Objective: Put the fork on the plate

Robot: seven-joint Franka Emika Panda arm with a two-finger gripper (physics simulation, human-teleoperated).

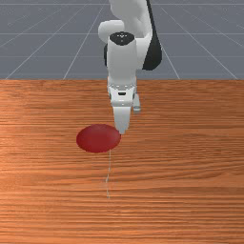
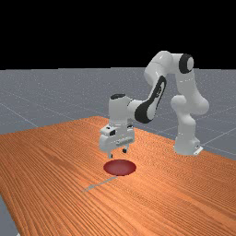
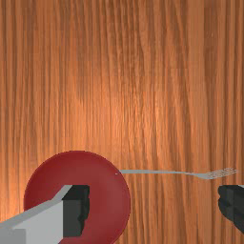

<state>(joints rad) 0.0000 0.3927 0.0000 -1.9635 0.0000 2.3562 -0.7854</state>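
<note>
In the far view, my gripper (image 2: 117, 153) hangs above the red plate (image 2: 120, 168), its fingers apart. The wrist view has the gripper (image 3: 153, 206) open with nothing held, one fingertip over the plate (image 3: 102, 195) and the other out past it, beside the fork's tines. A thin grey fork (image 3: 157, 172) lies on the table, handle end at the plate's rim and tines pointing away; whether the two touch, I cannot tell. In the front view the fork (image 1: 109, 167) runs from the plate (image 1: 95, 139) toward the near edge.
The brown wooden table (image 1: 190, 167) lies under everything. My arm's base (image 2: 186, 146) stands on it at the far view's right. In that view a table edge runs down the left side.
</note>
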